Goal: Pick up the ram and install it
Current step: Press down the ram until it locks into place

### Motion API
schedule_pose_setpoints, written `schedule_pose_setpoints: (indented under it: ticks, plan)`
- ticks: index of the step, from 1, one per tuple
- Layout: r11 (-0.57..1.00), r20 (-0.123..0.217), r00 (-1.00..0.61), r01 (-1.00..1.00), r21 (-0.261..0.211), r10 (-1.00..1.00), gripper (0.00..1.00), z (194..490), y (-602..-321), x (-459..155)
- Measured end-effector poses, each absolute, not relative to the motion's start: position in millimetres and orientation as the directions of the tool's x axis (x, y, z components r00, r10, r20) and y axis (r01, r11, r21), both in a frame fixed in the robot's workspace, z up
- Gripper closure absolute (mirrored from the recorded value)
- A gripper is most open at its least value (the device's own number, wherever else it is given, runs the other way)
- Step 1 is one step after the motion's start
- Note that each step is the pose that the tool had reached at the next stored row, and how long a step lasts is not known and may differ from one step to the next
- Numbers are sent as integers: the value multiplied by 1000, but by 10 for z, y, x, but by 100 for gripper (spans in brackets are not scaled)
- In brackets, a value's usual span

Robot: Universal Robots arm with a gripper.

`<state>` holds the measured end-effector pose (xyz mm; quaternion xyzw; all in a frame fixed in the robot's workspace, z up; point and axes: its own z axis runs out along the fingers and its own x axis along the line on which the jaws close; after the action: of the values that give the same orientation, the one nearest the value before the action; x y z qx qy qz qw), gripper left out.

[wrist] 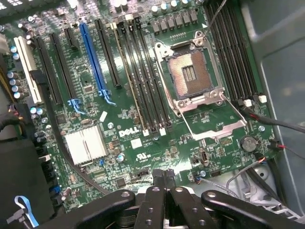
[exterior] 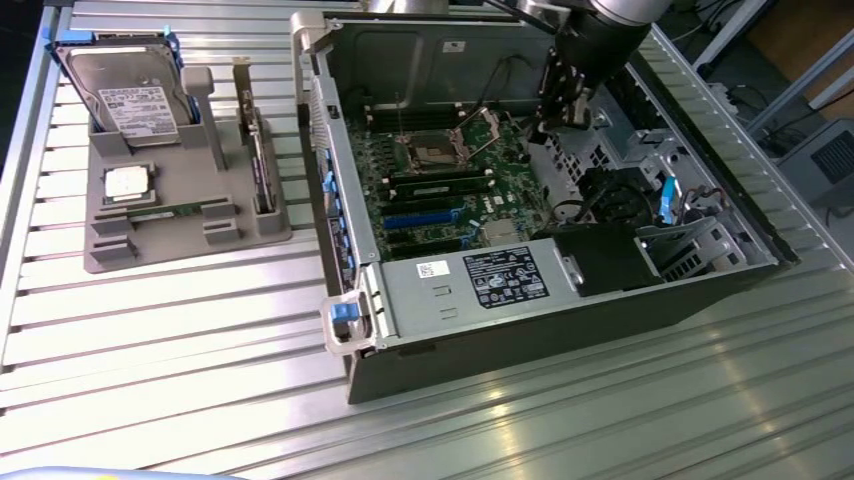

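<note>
Open from above: computer case (exterior: 561, 215) lying on its side, motherboard (exterior: 441, 170) exposed between the case walls. Crowded toward the exterior view's right by drive cage (exterior: 681, 245), loose cables (exterior: 587, 200) and the robot arm (exterior: 594, 60); blocked at the near end by power supply (exterior: 467, 285). Wide bare table (exterior: 174, 330) near and left, past the grey parts tray (exterior: 174, 235).

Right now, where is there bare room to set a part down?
Free: the slatted table in front of the grey parts holder and left of the computer case in the exterior view. Crowded: the motherboard inside the case, under the pincer.
</note>
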<state>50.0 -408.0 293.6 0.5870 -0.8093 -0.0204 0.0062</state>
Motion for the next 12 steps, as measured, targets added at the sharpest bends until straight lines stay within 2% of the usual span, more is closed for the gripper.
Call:
schedule_pose_setpoints:
  ticks: [12]
  plan:
    - [466,-14,-467,-884,40,-884,90,2935,-4080,500]
